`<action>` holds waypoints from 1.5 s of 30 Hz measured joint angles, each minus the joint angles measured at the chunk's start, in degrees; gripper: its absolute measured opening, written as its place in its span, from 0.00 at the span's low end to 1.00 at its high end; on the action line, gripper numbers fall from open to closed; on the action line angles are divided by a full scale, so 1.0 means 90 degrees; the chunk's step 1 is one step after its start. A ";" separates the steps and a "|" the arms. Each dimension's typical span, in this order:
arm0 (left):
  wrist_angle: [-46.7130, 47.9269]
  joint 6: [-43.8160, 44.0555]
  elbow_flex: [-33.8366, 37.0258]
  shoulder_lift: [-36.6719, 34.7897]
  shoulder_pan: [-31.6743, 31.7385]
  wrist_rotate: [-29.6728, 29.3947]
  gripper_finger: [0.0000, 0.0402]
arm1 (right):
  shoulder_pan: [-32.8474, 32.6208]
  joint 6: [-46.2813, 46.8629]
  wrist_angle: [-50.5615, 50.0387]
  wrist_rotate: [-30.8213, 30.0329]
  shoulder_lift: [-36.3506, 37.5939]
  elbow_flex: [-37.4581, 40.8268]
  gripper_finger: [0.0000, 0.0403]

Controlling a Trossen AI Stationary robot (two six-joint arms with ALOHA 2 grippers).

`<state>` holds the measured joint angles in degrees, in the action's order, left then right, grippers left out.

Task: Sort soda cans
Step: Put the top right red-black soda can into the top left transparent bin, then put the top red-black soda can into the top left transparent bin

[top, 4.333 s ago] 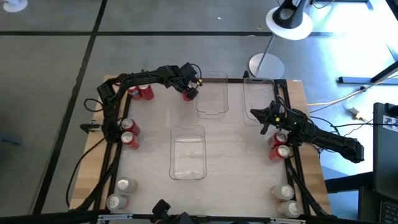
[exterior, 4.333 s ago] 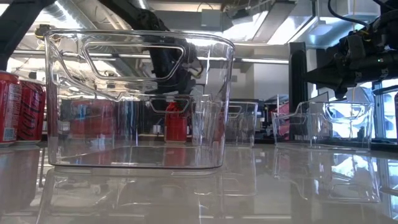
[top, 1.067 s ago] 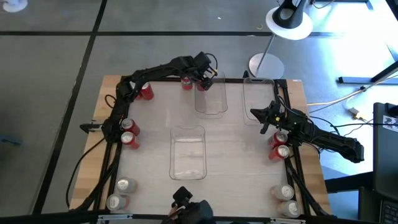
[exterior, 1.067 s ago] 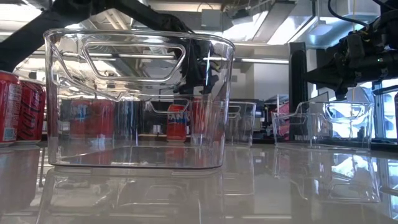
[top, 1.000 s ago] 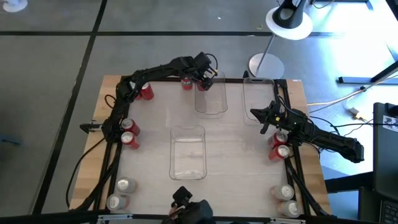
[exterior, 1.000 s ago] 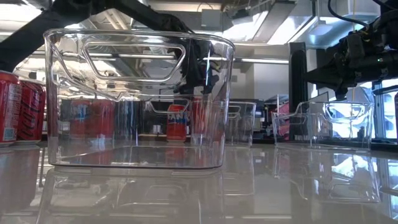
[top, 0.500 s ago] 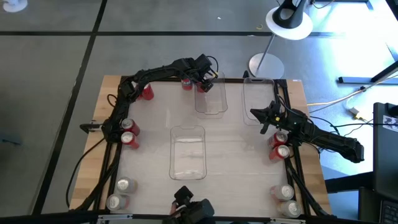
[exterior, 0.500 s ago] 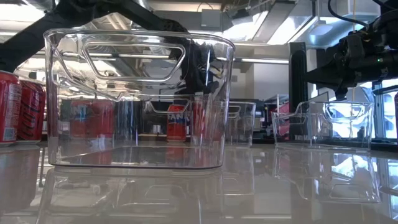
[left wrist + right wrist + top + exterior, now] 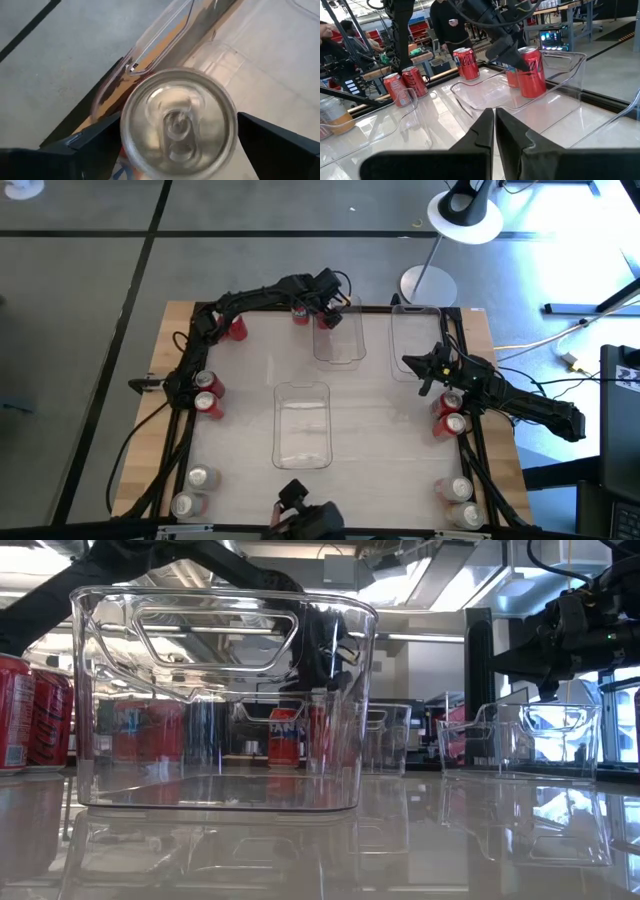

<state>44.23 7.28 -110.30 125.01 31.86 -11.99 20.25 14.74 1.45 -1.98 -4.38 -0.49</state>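
Observation:
My left gripper (image 9: 326, 316) is shut on a red soda can with a silver top (image 9: 177, 117), inside the far end of the clear far-middle bin (image 9: 340, 352). In the right wrist view that can (image 9: 532, 72) sits low in the bin, slightly tilted. Another red can (image 9: 300, 313) stands just left of the bin, and one more (image 9: 237, 328) stands farther left. My right gripper (image 9: 408, 364) is shut, touching nothing, and hovers beside the far-right bin (image 9: 415, 330); its closed fingers show in its wrist view (image 9: 494, 120). My left gripper pinches the can between its two fingers, one finger (image 9: 95, 145) on each side of the body just under the silver rim (image 9: 150, 85). It comes from above, pointing down. The can is near upright inside the bin; whether its bottom rests on the bin floor, I cannot tell.
Pairs of cans stand at the left edge (image 9: 206, 392), near-left corner (image 9: 195, 490), right edge (image 9: 450, 412) and near-right corner (image 9: 458, 502). A third clear bin (image 9: 302, 425) sits mid-table. A lamp base (image 9: 428, 283) stands beyond the far edge. People show behind the table in the right wrist view.
About four seconds ago my left gripper held the can just left of the far-middle bin. It has since carried the can right and toward the far edge, into that bin. Over the last second both arms have stayed nearly still.

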 joint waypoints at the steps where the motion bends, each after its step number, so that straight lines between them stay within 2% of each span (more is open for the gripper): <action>1: 0.0005 -0.0015 0.0000 -0.0088 0.0000 0.0001 0.90 | 0.0000 0.0002 0.0000 0.0000 0.0000 -0.0001 0.05; 6: 0.0427 -0.0109 -0.0180 -0.0619 0.0000 -0.0003 0.89 | 0.0000 0.0002 0.0010 0.0000 0.0000 0.0000 0.05; 14: 0.1997 -0.0355 -0.0410 -0.1943 -0.0066 -0.0005 0.90 | 0.0000 0.0011 0.0012 0.0001 0.0000 -0.0001 0.05; 25: 0.3953 -0.0056 -0.0410 -0.3482 -0.0291 -0.0032 0.90 | 0.0000 0.0019 0.0015 0.0002 0.0002 -0.0001 0.05; 34: 0.5108 0.0444 -0.0408 -0.3759 -0.0201 -0.0543 0.90 | 0.0000 0.0022 0.0015 0.0002 0.0001 -0.0001 0.05; 40: 0.4968 0.0308 -0.0199 -0.3761 -0.0042 -0.1073 0.90 | 0.0000 0.0022 0.0016 0.0002 0.0001 0.0001 0.05; 45: 0.5082 0.0120 0.0185 -0.3759 0.0170 -0.1144 0.90 | 0.0000 0.0022 0.0015 0.0002 0.0000 -0.0001 0.05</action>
<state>89.97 8.36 -108.63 91.18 33.39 -22.28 20.25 14.94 1.58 -1.96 -4.38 -0.49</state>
